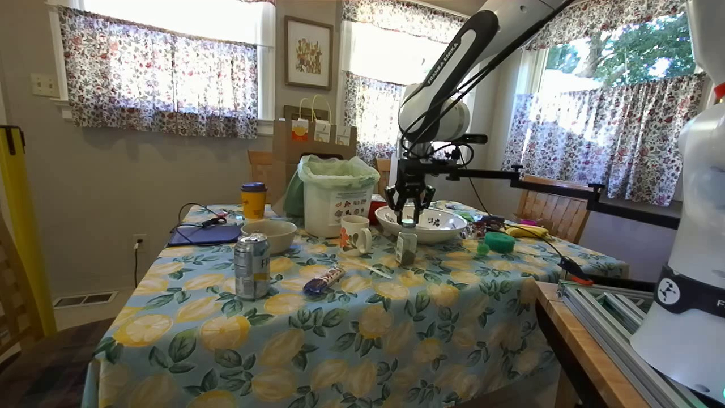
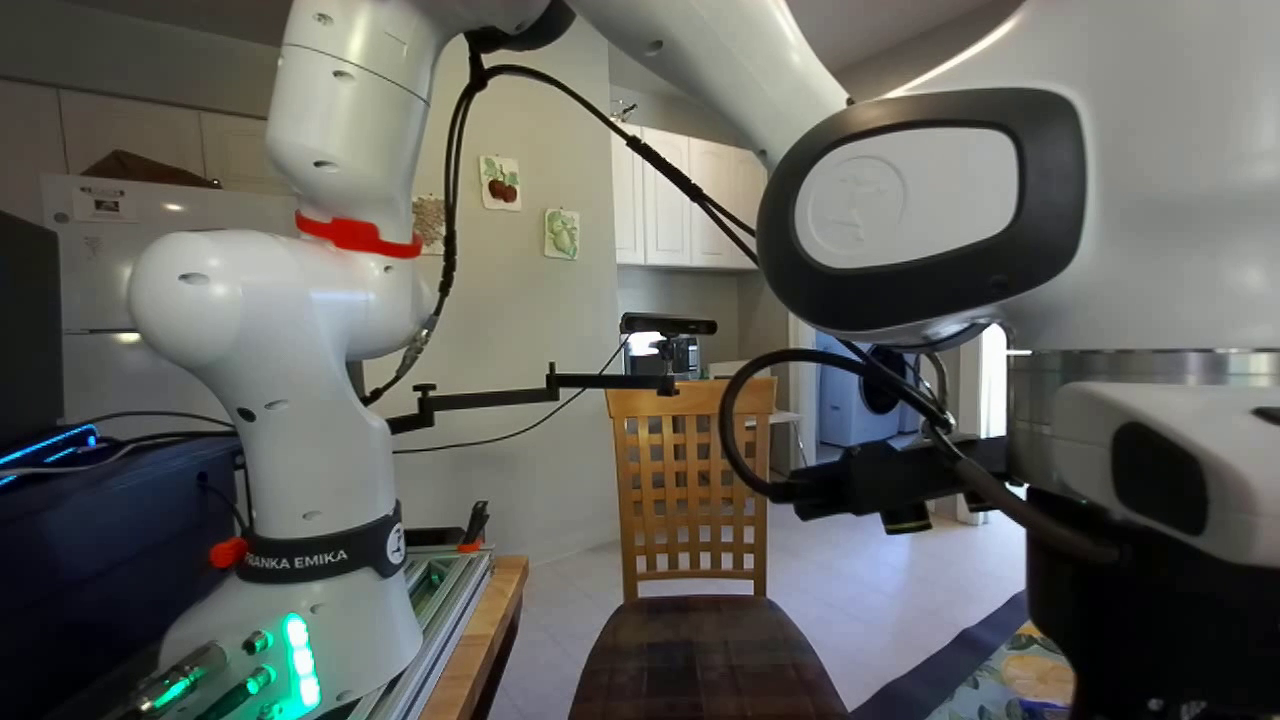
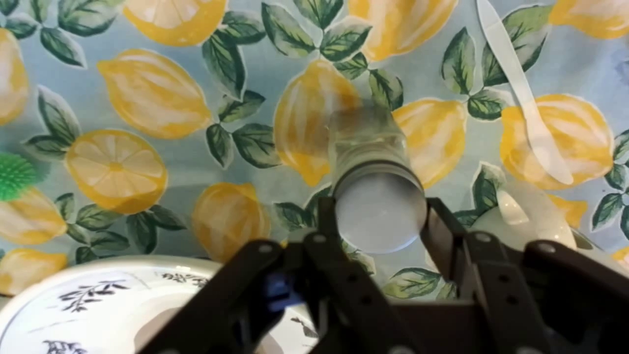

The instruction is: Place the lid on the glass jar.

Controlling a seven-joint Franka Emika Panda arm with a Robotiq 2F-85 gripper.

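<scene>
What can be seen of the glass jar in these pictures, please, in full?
The glass jar is small and clear, with what looks like a pale label and something dark low inside. It stands upright on the lemon-print tablecloth, near the white bowl. A round, pale lid is at its mouth, with the fingers of the gripper against the lid's sides; whether it is fully seated I cannot tell.
</scene>
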